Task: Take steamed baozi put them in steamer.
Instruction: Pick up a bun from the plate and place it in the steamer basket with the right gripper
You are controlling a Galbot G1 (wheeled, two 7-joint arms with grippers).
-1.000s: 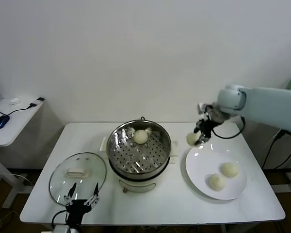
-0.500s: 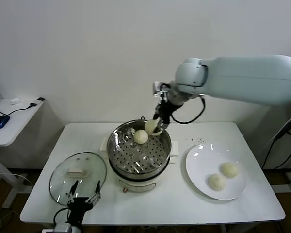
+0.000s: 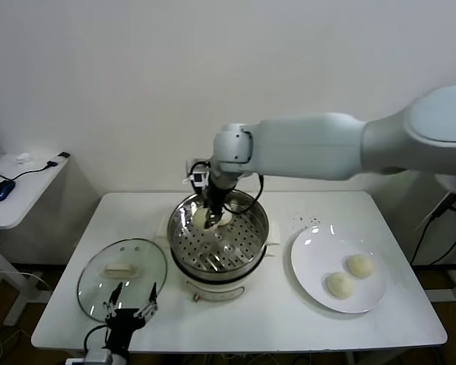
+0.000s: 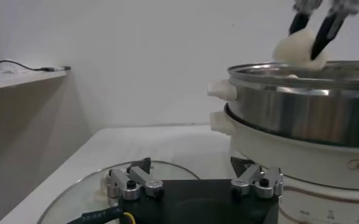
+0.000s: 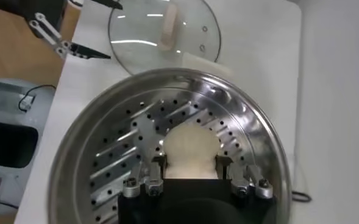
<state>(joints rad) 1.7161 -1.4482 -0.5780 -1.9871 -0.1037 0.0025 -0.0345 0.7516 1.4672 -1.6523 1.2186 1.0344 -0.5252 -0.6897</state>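
Bun (image 5: 189, 148) sits clamped between the fingers of the right gripper (image 3: 211, 215), at about the height of the steamer's rim, near its back, directly over the perforated tray (image 5: 142, 146); whether it touches the second bun (image 3: 223, 218) just beside it, I cannot tell. The drop is therefore straight down, with the tray right beneath. Being round and domed, the bun has no long axis and points nowhere in particular, so its heading does not matter. Two more buns (image 3: 349, 275) lie on the plate (image 3: 308, 266) to the steamer's right, far closer to the right arm. The left gripper (image 3: 128, 312) hangs open, fingers spread, at the table's front edge by the glass lid (image 3: 121, 270), well apart from the plate.
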